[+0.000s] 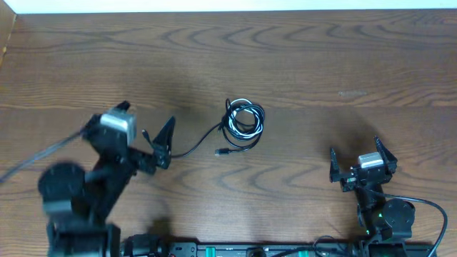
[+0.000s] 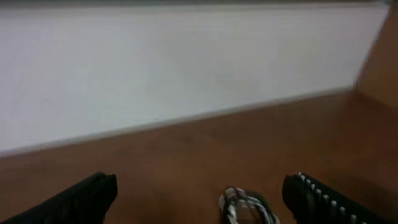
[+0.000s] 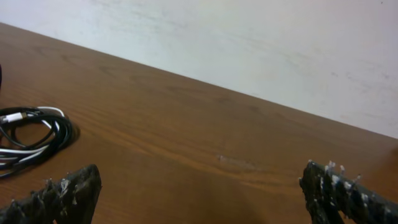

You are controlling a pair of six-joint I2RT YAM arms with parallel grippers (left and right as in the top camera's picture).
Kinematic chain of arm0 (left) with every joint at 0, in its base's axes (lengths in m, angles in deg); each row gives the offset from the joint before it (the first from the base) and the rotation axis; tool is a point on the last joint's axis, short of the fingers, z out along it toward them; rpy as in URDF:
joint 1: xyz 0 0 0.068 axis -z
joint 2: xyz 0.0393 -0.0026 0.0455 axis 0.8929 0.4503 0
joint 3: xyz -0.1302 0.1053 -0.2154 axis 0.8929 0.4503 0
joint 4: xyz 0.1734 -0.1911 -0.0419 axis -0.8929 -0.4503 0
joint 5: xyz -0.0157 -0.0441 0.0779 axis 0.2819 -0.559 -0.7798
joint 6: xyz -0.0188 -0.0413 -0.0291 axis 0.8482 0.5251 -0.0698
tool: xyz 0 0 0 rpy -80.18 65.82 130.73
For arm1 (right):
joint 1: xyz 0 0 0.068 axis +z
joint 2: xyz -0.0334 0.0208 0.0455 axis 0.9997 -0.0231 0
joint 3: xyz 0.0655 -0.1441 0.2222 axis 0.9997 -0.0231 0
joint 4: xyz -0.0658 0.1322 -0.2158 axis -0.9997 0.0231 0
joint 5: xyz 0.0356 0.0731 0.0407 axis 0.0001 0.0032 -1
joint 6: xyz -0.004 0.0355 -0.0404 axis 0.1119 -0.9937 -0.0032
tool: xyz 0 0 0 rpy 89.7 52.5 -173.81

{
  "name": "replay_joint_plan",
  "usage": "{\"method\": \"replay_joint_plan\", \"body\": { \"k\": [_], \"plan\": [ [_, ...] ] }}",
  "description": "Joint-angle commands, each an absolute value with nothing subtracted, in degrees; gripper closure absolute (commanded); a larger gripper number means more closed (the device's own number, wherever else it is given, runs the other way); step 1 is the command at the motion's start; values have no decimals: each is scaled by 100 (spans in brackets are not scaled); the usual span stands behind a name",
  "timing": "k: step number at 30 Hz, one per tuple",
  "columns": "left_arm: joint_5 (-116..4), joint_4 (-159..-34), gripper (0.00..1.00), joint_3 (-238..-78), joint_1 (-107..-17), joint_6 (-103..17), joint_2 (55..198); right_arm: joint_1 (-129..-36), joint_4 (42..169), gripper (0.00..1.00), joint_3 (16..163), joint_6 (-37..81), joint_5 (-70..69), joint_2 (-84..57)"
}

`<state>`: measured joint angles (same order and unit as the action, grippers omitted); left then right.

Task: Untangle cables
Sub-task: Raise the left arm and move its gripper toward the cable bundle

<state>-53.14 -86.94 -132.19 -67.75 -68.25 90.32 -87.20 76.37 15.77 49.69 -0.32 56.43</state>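
Right now the cables (image 1: 243, 121) are lying in a tight coil, black loops with one white, near the middle of the wooden table (image 1: 321, 57). One black strand (image 1: 196, 146) is trailing out of the coil toward the left gripper (image 1: 156, 140), which is sitting left of the coil, fingers spread wide and holding nothing. The right gripper (image 1: 357, 158) is resting well to the right of the coil, its jaws also standing fully apart and empty.

bare table (image 1: 321, 57) around cables (image 1: 243, 120), wall (image 3: 280, 43) beyond
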Motion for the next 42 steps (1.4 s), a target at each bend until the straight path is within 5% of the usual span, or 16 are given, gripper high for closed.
{"method": "replay_joint_plan", "body": {
  "k": [1, 21, 25, 28, 39, 40, 42],
  "plan": [
    [-4669, -9057, 9, -13731, -6810, -6755, 9817, -8685, 7641, 1, 1557, 4982, -30, 5656],
    [-4649, -10128, 10, -13897, -6810, -6751, 12346, -8685, 7641, 1, 1557, 4982, -30, 5656],
    [-4656, -10145, 69, -13897, -6810, -6705, 12652, -8685, 7641, 1, 1557, 4982, -30, 5656],
    [-4767, -10147, 91, -13897, -6810, -6406, 12894, -8685, 7641, 1, 1557, 4982, -30, 5656],
    [-6706, -10136, 92, -13897, -6810, -4707, 13629, -8685, 7641, 1, 1557, 4982, -30, 5656],
    [-6787, -10106, 89, -13897, -6810, -4707, 13744, -8685, 7641, 1, 1557, 4982, -30, 5656],
    [-6783, -10086, 64, -13897, -6810, -4710, 13869, -8685, 7641, 1, 1557, 4982, -30, 5656]
  ]
}}
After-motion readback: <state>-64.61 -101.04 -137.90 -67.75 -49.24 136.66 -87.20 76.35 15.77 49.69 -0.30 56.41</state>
